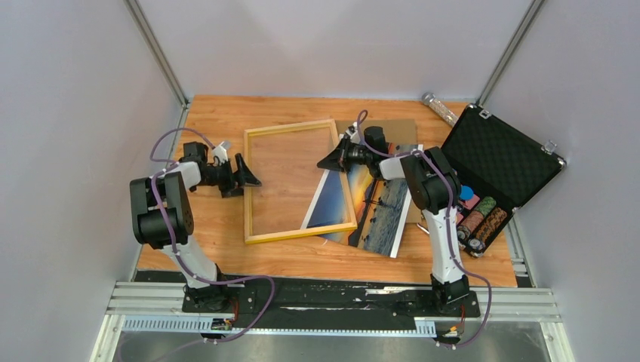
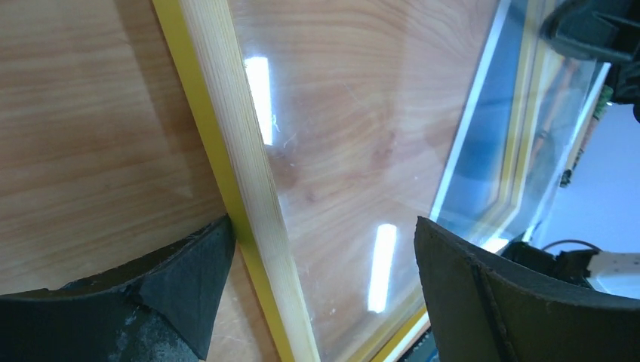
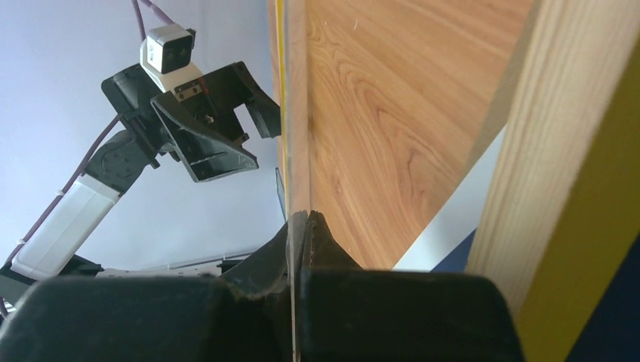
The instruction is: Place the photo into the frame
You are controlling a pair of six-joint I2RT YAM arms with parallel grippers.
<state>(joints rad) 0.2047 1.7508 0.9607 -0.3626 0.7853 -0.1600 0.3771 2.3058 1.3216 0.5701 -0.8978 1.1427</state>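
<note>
The yellow frame [image 1: 249, 188] lies flat on the wooden table, its clear pane [image 2: 355, 151] glinting inside it. The photo [image 1: 381, 207], orange sunset over blue, lies tilted partly under the frame's right rail; its white edge and blue show through the pane [image 2: 483, 143]. My left gripper [image 1: 247, 176] is open astride the frame's left rail [image 2: 241, 166], one finger [image 2: 181, 279] outside it, the other [image 2: 483, 302] over the pane. My right gripper [image 1: 333, 160] near the middle of the frame's right side is shut on the thin clear pane's edge [image 3: 294, 188], beside the rail [image 3: 551, 136].
A brown backing board [image 1: 392, 130] lies behind the right gripper. An open black foam-lined case [image 1: 498, 162] stands at the right with stacks of chips [image 1: 479, 217] in it. A glittery tube [image 1: 439, 108] lies at the back right corner.
</note>
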